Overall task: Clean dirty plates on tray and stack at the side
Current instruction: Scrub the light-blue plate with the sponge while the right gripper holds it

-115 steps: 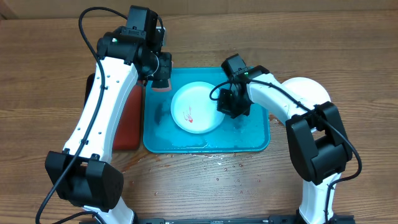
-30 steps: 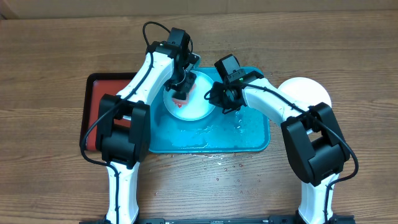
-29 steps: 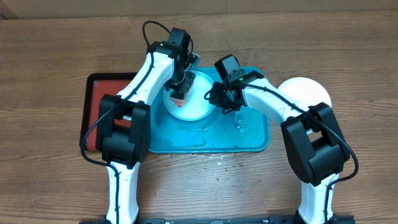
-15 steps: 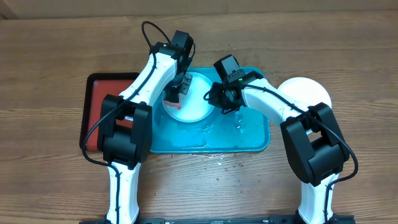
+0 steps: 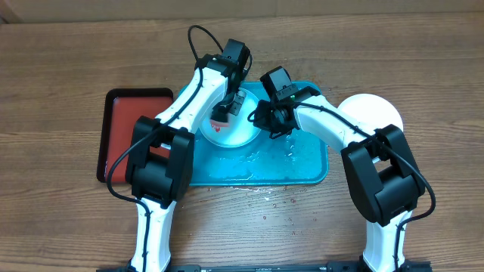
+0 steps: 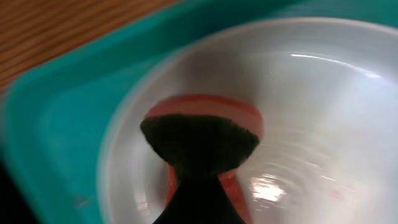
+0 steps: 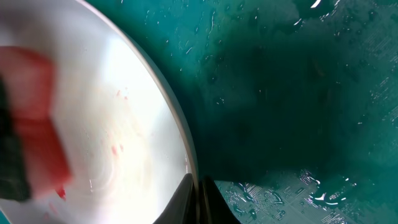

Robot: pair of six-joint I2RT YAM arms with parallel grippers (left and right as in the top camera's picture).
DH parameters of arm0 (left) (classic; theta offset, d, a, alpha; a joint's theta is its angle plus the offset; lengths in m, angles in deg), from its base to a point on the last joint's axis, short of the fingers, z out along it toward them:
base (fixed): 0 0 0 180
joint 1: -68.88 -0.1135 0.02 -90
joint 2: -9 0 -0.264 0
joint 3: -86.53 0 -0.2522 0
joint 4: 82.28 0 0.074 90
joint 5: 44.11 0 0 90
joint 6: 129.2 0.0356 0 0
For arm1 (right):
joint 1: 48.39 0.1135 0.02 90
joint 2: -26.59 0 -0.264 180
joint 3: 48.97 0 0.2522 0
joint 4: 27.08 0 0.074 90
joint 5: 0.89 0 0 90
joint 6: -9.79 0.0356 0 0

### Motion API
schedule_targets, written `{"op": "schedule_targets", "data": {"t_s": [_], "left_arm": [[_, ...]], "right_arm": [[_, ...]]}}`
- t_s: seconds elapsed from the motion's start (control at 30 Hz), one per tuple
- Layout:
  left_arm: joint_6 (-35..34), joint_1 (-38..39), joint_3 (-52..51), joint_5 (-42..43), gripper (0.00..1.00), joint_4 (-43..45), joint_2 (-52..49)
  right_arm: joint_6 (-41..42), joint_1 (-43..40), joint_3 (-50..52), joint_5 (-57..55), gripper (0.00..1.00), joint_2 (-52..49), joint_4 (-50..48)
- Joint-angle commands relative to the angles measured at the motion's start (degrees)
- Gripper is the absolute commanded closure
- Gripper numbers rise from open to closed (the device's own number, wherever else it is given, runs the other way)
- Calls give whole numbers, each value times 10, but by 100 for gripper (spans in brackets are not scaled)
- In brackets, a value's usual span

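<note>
A white plate (image 5: pixel 243 136) with faint red smears lies tilted on the wet cyan tray (image 5: pixel 302 162). My left gripper (image 5: pixel 225 112) is shut on a red sponge (image 5: pixel 220 121) with a dark scouring face and presses it onto the plate. In the left wrist view the sponge (image 6: pixel 202 109) rests on the plate (image 6: pixel 323 124) inside the tray (image 6: pixel 50 124). My right gripper (image 5: pixel 269 125) is shut on the plate's right rim. The right wrist view shows its fingers (image 7: pixel 198 196) pinching that rim, the plate (image 7: pixel 124 124), the sponge (image 7: pixel 28 143) and the tray (image 7: pixel 298 93).
A white plate (image 5: pixel 374 109) lies on the wooden table right of the tray, partly under my right arm. A red tray with a dark rim (image 5: pixel 125 140) lies left of the cyan tray. Water drops lie on the cyan tray and on the table in front of it.
My left gripper came over from the tray's back left corner and has rubbed the sponge across the plate, now moving toward its back right. My right gripper kept hold of the rim.
</note>
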Motion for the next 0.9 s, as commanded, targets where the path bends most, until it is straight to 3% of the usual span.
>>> {"op": "schedule_targets", "data": {"t_s": [0.0, 0.1, 0.2, 0.3, 0.5, 0.67, 0.87], "left_arm": [[-183, -2, -1, -187, 96, -17, -9], [-239, -1, -1, -169, 96, -41, -9], [-234, 0, -1, -96, 96, -57, -9], [-199, 0, -1, -9, 96, -67, -9], [-45, 3, -1, 112, 96, -60, -9], [41, 2, -1, 99, 96, -25, -9], [-53, 1, -1, -20, 96, 61, -9]], "right_arm": [[-7, 2, 12, -7, 96, -9, 3], [-7, 2, 12, -7, 96, -9, 3], [-7, 2, 12, -8, 96, -9, 3], [-7, 2, 12, -8, 96, -9, 3], [-7, 2, 12, -8, 96, -9, 2], [-7, 2, 12, -7, 96, -9, 2], [-7, 2, 12, -8, 96, -9, 3]]}}
